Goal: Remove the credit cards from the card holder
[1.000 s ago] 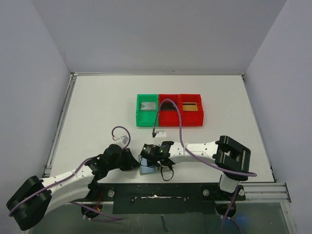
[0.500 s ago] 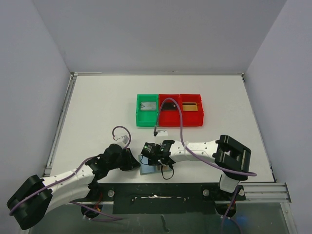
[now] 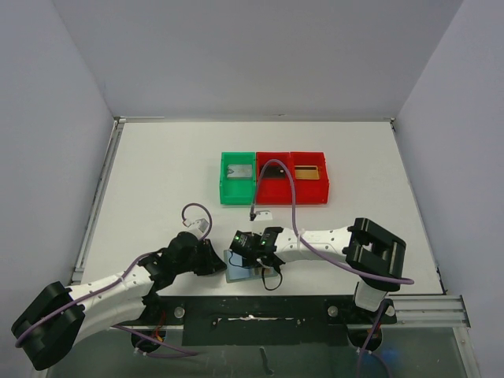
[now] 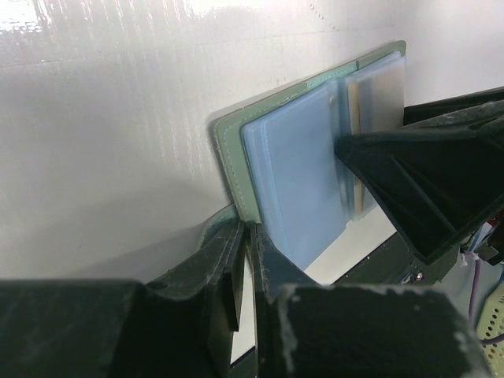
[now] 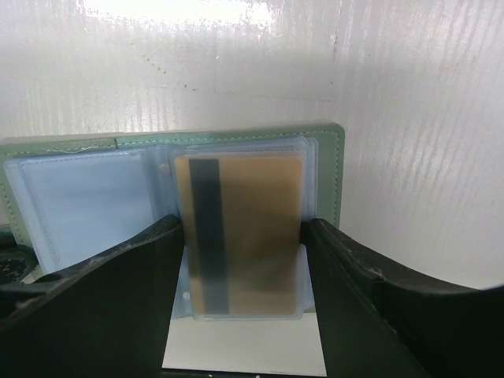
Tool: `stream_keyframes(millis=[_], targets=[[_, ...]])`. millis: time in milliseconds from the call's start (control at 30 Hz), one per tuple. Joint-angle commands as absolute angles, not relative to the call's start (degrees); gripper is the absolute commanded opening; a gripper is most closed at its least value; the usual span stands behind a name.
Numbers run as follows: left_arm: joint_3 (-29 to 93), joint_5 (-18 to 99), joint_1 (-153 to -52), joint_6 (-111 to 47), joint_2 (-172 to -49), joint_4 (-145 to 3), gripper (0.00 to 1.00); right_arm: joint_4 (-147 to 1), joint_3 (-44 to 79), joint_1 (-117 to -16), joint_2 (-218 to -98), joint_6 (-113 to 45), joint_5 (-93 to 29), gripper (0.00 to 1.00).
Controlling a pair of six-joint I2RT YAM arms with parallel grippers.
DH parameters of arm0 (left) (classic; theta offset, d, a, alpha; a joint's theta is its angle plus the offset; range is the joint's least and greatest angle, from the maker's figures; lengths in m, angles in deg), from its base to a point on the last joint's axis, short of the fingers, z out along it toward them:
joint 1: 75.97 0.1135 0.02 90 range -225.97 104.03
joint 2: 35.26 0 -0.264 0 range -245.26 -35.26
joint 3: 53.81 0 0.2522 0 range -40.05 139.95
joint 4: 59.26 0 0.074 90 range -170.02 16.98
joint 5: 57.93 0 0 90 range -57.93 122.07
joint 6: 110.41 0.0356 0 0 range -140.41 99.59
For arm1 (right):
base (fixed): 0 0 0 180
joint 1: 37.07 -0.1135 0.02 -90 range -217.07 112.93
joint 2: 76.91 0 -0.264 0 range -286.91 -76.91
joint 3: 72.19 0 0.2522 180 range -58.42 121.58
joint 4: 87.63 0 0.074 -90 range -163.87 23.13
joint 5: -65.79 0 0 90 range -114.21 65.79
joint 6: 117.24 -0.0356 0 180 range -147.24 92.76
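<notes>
Left gripper (image 4: 246,260) clamped on card holder's (image 4: 291,181) cover edge. Right gripper (image 5: 242,228) jaws apart, straddling gold credit card (image 5: 252,260) in holder's opposite panel. Card likely thin, stiff, slick; pinch long edges, slide out.

Gold, black-striped card (image 5: 260,228); green-edged card holder (image 5: 337,169)

The left arm (image 3: 118,287) lies low, stretched toward its right, with the left claw (image 4: 246,236) pinched almost fully together, while the right arm (image 3: 315,240) bends in from the opposite side, the right claw (image 5: 244,236) just ahead of the left claw's tips, its fingers (image 5: 110,299) spread well apart.
</notes>
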State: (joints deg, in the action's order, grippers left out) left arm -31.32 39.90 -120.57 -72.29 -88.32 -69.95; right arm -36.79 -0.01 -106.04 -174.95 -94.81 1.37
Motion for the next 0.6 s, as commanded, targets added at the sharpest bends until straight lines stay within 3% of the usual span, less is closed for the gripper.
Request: stream_keyframes(millis=[0,400,567], targets=[[-29.9,40.1,-121.0,-70.9,-88.4,-72.6,0.08,-34.8,2.4,-106.6,-175.5,-94.9,3.6,0.59],[-29.9,40.1,-121.0,-70.9,-88.8,-72.4,0.08,-32.7,4.9,-107.4,-173.8,-93.3,4.9,0.50],[-29.6,40.1,-121.0,-70.7,-89.2,-72.2,0.08,-31.8,5.6,-107.4,-174.2,-93.3,5.0,0.61]])
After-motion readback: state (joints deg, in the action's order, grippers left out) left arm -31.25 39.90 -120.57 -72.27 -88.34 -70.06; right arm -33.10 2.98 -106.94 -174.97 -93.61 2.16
